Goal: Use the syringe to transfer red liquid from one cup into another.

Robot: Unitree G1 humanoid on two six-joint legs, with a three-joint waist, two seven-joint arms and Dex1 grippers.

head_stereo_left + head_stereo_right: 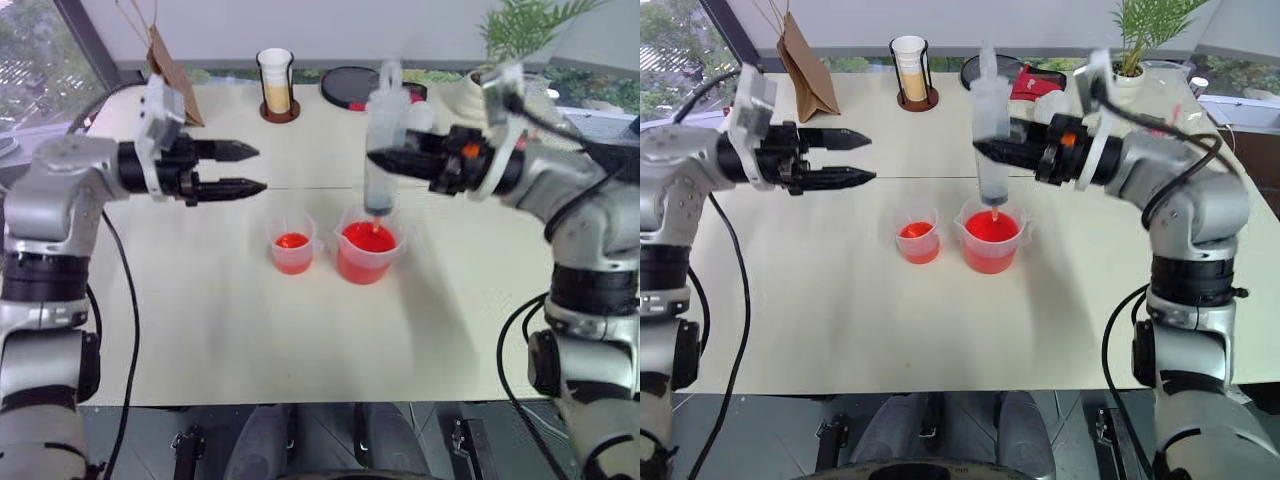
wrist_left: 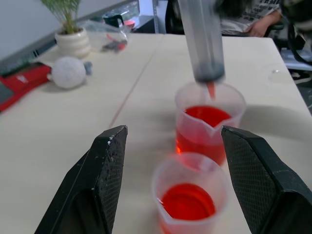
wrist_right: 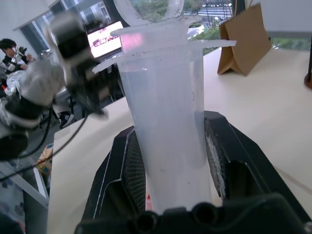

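Note:
My right gripper [image 1: 378, 160] is shut on the syringe [image 1: 382, 140], gripping the clear barrel from both sides and holding it upright. The orange nozzle [image 2: 210, 90] points down into the mouth of the larger spouted cup [image 1: 368, 252], just above the red liquid [image 1: 991, 228] in it. A dark plunger seal sits low in the barrel. The smaller cup [image 1: 293, 250] stands right beside the beaker on its left, also holding red liquid. My left gripper [image 1: 259, 169] hovers open and level above the table, up and to the left of both cups, with nothing between its fingers [image 2: 97, 185].
At the table's back stand a cream cup in a dark holder [image 1: 277, 85], a brown paper bag [image 1: 170, 65], a black round dish [image 1: 350, 85], a red item [image 1: 1035, 80], a white ball [image 2: 68, 72] and a potted plant [image 1: 1135, 50]. A person sits beyond the table.

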